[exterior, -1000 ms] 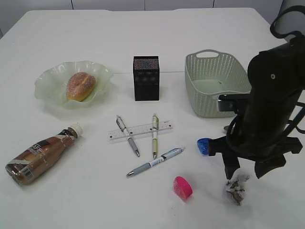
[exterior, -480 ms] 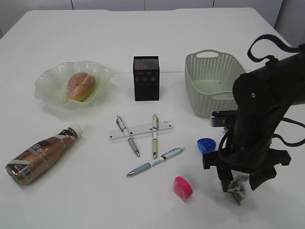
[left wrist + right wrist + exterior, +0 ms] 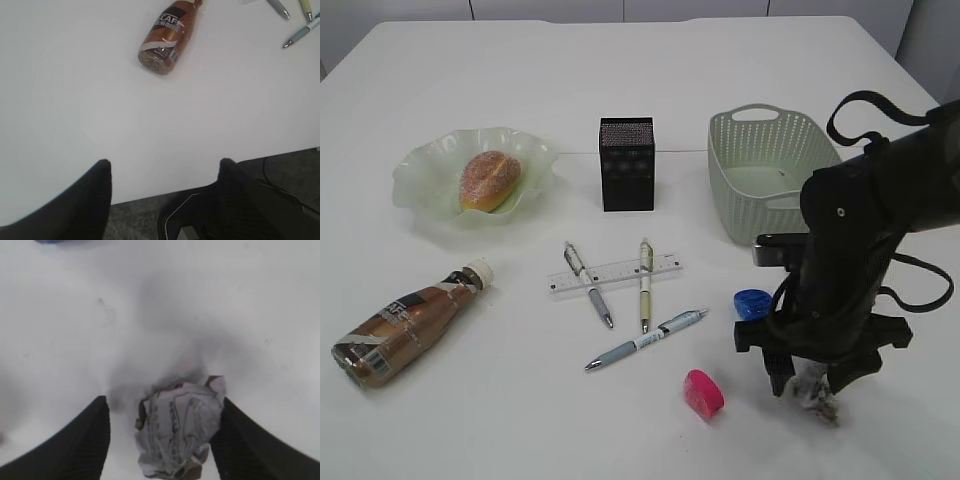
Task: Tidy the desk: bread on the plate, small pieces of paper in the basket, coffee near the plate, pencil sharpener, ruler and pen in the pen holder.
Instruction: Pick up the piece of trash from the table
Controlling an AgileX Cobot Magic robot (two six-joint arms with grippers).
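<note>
Your desk (image 3: 740,60) is plain white, with the bread (image 3: 489,179) already on the plate (image 3: 420,178) and the basket (image 3: 772,170) at the right. Your right gripper (image 3: 161,440) points straight down, jaws apart around the crumpled paper (image 3: 177,427); your left gripper (image 3: 162,187) hangs open near the desk's edge.

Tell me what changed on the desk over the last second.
The right arm swung left and down, bringing the right pincer around the crumpled paper scrap, jaws open on either side, not yet closed. The scrap lies where it did. Bread, coffee bottle, pens, ruler, basket and the left pincer are unchanged.
</note>
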